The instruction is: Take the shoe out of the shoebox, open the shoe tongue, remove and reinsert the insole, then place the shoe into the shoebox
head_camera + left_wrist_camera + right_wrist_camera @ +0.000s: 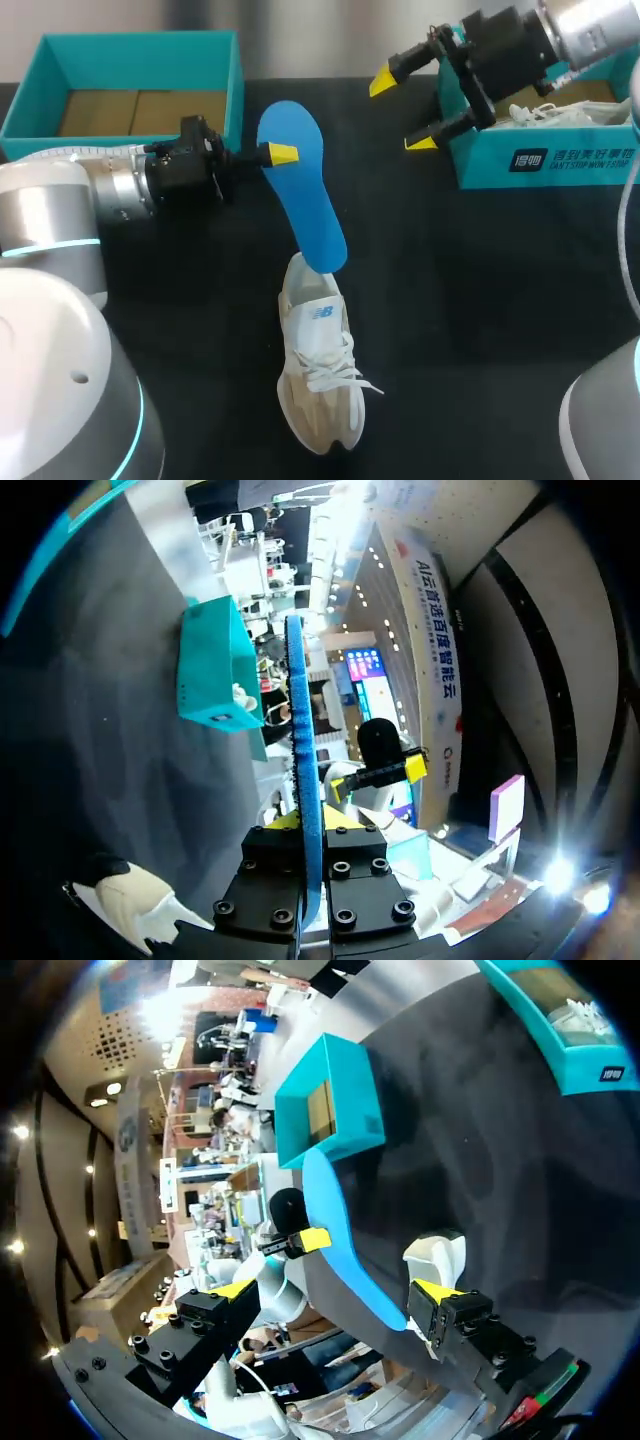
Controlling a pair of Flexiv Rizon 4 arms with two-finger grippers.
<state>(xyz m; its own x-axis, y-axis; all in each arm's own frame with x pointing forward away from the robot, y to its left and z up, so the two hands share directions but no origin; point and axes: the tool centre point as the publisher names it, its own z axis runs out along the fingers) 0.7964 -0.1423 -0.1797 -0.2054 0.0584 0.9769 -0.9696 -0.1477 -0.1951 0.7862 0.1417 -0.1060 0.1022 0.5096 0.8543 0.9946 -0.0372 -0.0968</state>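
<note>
Over the black table (480,330) left jaws are thinly pinching the blue insole (300,180), right jaws are gaping wide; it may slip.

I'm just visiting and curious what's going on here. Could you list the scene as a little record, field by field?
Sneaker: beige and white, on the black table
Left hand: shut on the blue insole
Blue insole: slanted, lower end at the sneaker's opening
Right hand: open, holding nothing, beside the right teal shoebox
Left teal shoebox: at the table's far left
</note>
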